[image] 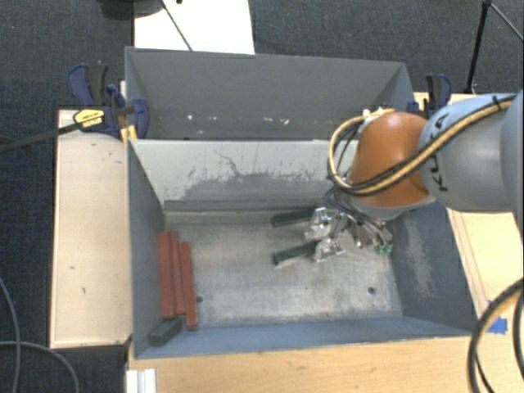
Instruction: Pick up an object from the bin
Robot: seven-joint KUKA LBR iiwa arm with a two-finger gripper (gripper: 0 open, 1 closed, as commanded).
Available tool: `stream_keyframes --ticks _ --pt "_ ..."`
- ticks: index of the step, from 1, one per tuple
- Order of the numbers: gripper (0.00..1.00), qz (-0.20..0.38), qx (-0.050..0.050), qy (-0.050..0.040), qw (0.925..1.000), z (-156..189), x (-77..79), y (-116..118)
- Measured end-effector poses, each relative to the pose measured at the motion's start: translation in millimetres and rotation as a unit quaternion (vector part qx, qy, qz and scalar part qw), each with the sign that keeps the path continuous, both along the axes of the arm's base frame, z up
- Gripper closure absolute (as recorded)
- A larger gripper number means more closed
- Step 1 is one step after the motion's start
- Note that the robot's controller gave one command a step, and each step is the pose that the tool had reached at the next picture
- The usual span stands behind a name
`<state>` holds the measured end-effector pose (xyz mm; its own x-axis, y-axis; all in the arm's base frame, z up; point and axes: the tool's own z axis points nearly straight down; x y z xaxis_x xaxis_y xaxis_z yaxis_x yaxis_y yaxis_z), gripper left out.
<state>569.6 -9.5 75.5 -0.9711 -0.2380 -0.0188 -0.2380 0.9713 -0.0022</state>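
Note:
My gripper (280, 237) is low over the bin floor, right of the middle. Its two dark fingers point left and stand well apart, so it is open. Only bare grey floor shows between them. Several red-brown bars (176, 275) lie side by side along the left wall, a good way left of the fingertips. A small dark block (166, 330) lies at the bars' near end, in the front left corner.
The arm with its orange dome and cables comes in over the right rim and covers the bin's back right part. The bin's sloping walls rise on all sides.

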Motion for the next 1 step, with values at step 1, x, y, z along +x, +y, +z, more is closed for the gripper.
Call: stream_keyframes --ticks 1 --pt "1.00 -0.059 0.000 0.0036 0.9983 182.6 -9.4 -1.7"
